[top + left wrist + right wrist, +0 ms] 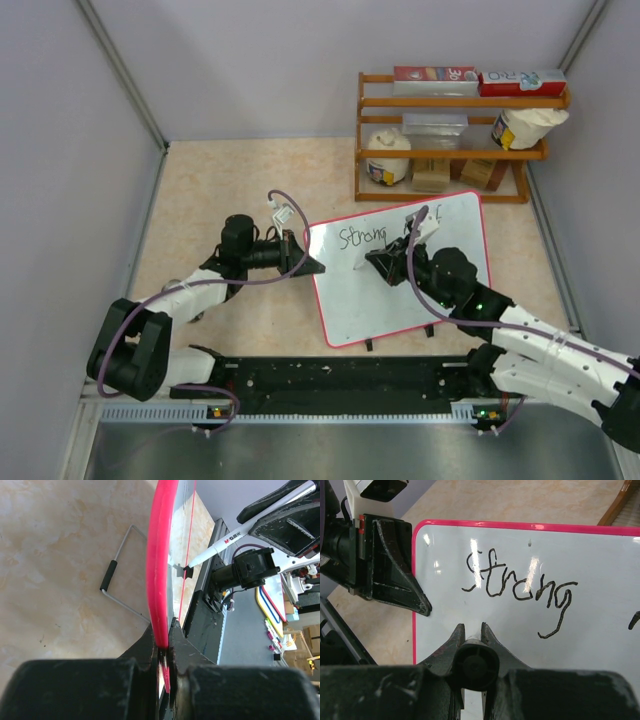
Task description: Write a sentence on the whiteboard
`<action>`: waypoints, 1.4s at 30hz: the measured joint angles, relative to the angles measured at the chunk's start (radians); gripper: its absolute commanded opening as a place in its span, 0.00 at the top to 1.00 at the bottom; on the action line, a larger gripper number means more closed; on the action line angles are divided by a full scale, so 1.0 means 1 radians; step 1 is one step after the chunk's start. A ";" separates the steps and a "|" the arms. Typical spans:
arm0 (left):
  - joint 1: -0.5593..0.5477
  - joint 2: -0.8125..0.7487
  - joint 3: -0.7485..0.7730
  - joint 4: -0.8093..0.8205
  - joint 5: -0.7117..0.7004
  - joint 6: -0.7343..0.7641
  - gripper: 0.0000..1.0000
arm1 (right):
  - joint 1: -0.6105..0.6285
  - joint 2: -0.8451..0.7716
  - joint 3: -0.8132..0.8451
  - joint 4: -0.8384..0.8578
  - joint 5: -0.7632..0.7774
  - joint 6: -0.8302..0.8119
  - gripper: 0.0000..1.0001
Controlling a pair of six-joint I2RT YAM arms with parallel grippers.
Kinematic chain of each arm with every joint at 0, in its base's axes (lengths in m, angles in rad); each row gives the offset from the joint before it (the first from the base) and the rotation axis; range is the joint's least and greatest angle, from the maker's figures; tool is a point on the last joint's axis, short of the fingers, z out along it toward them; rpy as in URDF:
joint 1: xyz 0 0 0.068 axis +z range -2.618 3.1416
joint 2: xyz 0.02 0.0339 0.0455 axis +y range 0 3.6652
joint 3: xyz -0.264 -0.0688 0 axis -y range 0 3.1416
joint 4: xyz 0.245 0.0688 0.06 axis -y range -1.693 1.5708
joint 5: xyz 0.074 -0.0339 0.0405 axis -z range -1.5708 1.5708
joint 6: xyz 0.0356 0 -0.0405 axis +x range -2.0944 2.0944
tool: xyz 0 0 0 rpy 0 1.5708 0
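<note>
The left fingers [142, 647] pinch the whiteboard [390, 300] at its red left edge. The right fingers [451, 641] clamp a marker [476, 666] just below the sentence [517, 582], which begins "Strong". The whiteboard rests on a beige marbled surface [220, 180], with a wooden rack [450, 100] beyond it and grey walls [60, 150] around.

Whiteboard [600, 550] carrying the black handwritten sentence [520, 587], legible as "Strong". White pen [235, 536] with "M&G" printed on its barrel. Print on the shelf [460, 100] boxes [435, 74] is too small to read.
</note>
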State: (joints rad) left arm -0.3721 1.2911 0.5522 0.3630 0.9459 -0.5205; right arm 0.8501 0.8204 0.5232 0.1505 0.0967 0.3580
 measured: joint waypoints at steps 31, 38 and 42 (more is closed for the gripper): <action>0.000 0.002 0.000 0.000 -0.001 0.000 1.00 | 0.033 0.006 -0.016 0.008 0.052 -0.005 1.00; 0.003 0.010 0.000 0.000 -0.002 0.000 1.00 | 0.033 -0.014 -0.037 -0.003 0.064 0.006 1.00; 0.003 0.010 0.000 0.000 -0.002 0.000 1.00 | 0.033 -0.015 -0.039 -0.002 0.060 0.010 1.00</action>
State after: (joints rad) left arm -0.3687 1.3010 0.5522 0.3630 0.9440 -0.5209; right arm 0.8829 0.8051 0.4839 0.1482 0.1562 0.3676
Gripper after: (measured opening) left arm 0.061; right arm 0.099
